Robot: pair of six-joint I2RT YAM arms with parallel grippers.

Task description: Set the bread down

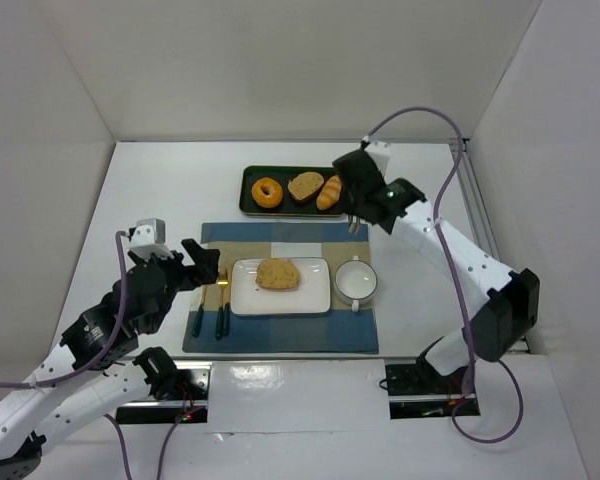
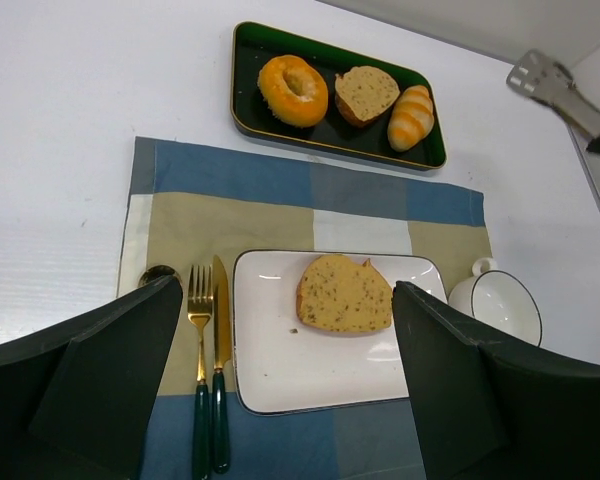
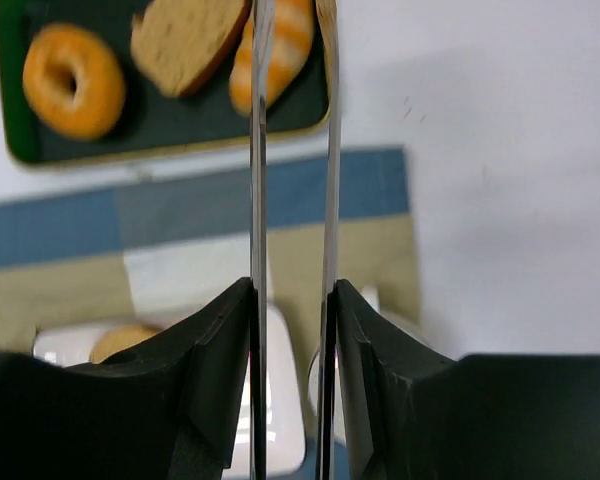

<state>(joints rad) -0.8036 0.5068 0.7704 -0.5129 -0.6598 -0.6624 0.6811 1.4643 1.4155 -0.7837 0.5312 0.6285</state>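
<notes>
Your left gripper (image 2: 285, 290) sits nearest, spread wide and empty over the placemat's (image 1: 280, 340) left edge. Bread (image 1: 278, 273) lies flat on the white plate (image 1: 315, 298), mid-mat, with fork (image 2: 200, 300) and knife (image 2: 220, 300) to its left and cup (image 1: 338, 280) to its right. Right gripper (image 1: 354, 225) hangs over the mat's far edge by the tray (image 1: 248, 190), blades a narrow gap apart, holding metal tongs. Tray carries doughnut (image 1: 267, 192), second slice (image 1: 305, 186), croissant (image 1: 329, 192).

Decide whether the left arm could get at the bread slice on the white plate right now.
Probably yes. The left gripper is open beside the white plate, the bread slice lies uncovered on it, and the right gripper is off by the tray.
</notes>
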